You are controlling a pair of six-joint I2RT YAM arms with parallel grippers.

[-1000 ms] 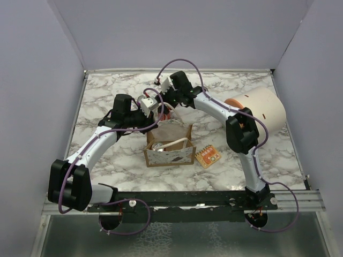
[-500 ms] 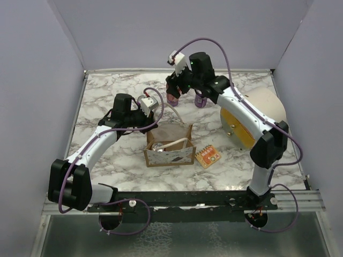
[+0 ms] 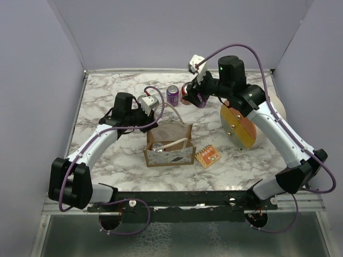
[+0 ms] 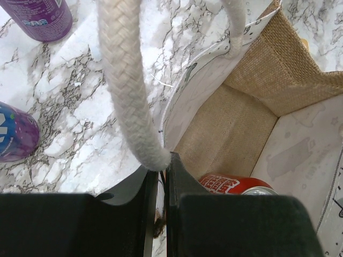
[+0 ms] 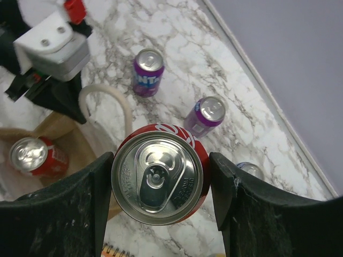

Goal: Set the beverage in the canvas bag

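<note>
Two claws share the work here: my left claw (image 4: 161,160) is pressed together on the white rope handle (image 4: 123,80) to hold the canvas bag (image 4: 284,69) open, while my right claw (image 5: 161,203) pinches a red can (image 5: 159,176) above the counter (image 3: 107,160) beyond the bag, not yet inside.

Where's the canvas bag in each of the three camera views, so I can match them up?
Top external: the canvas bag stands mid-table, between the two arms.
Left wrist: it fills the right half, open, seen from above.
Right wrist: it is at the lower left, beside the held can, only partly in frame.
Shared landmark: the red can lying inside the bag.
</note>
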